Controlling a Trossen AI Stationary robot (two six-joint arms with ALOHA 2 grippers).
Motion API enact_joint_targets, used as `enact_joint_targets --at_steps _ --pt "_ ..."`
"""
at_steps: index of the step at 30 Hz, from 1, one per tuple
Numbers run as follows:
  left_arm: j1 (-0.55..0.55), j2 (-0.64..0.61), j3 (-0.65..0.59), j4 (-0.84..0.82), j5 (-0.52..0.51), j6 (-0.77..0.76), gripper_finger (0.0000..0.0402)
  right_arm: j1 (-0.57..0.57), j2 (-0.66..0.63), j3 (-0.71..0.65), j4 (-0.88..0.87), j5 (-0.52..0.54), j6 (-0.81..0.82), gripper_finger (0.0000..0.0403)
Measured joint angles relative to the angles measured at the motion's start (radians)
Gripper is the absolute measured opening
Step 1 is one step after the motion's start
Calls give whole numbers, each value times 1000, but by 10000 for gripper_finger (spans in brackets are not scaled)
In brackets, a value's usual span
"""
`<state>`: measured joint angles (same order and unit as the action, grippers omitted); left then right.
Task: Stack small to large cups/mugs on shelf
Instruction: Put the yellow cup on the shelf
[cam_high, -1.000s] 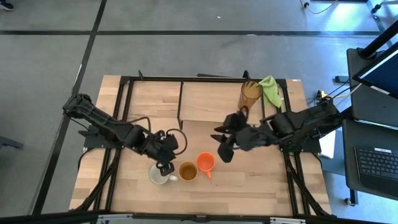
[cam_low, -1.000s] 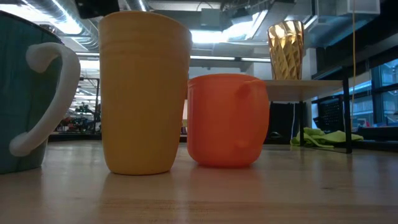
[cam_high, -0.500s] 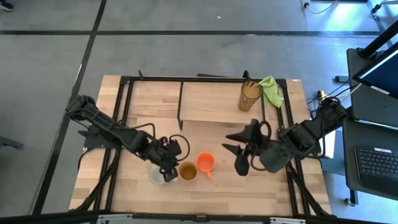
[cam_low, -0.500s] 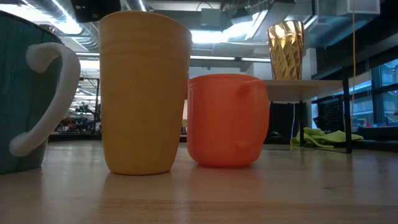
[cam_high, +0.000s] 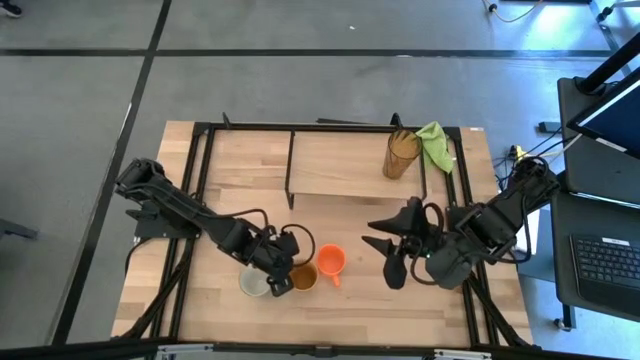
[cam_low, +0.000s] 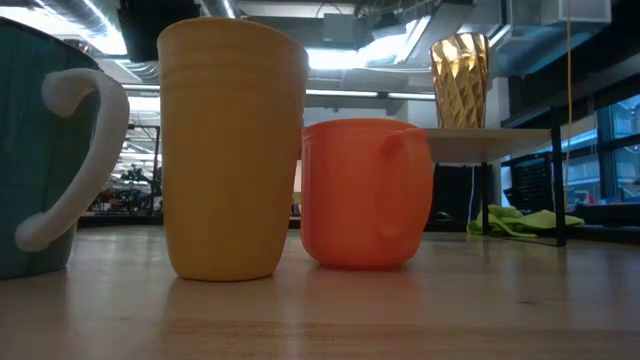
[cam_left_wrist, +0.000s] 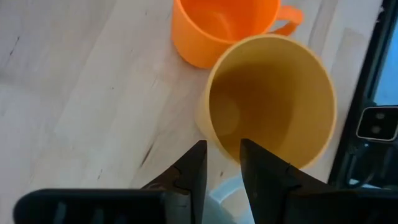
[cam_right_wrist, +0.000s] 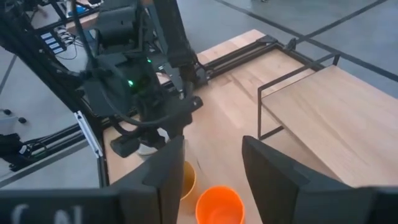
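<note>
**Left gripper hovers just above the tan-yellow mug's rim while three cups sit low on the table**

Down at the lower centre of the high view, three vessels stand in a tight row on the wooden tabletop (cam_high: 350, 300): the white mug (cam_high: 254, 284) on the left, the tan-yellow mug (cam_high: 303, 276) in the middle, and the small orange cup (cam_high: 331, 261) on the right, its handle pointing toward the lower right. The amber tumbler (cam_high: 401, 154) is well apart from them, upright at the right end of the shelf (cam_high: 330, 165), which spans the upper middle of the frame. A green cloth (cam_high: 434, 145) lies just beside the tumbler, to its right.

The left gripper (cam_high: 280, 274) sits over the gap between the white mug and the tan-yellow mug. Its wrist view shows the two dark fingers (cam_left_wrist: 193, 168) drawn close together, just above the near wall of the tan-yellow mug, but still a little apart and not clasping its rim. The orange cup touches or nearly touches that mug on its far side.

The right gripper (cam_high: 392, 252) hangs to the right of the orange cup, at centre-right of the high view, its fingers part open and holding nothing.

From table height, the tan-yellow mug and orange cup stand upright side by side, the white mug's handle at far left, the tumbler on the shelf at upper right.
</note>
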<state>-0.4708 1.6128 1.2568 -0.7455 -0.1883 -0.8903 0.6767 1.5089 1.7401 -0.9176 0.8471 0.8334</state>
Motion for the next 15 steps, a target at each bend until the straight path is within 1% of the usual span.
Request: enact_joint_targets --at_steps 5,11,15 --pt "10 30 0 4 -10 -10 90 16 0 0 0 10 4 163" --pt "21 33 0 6 -25 -17 88 31 0 0 -1 34 4 163" --pt "22 33 0 9 -27 1 72 31 0 0 -1 34 4 163"
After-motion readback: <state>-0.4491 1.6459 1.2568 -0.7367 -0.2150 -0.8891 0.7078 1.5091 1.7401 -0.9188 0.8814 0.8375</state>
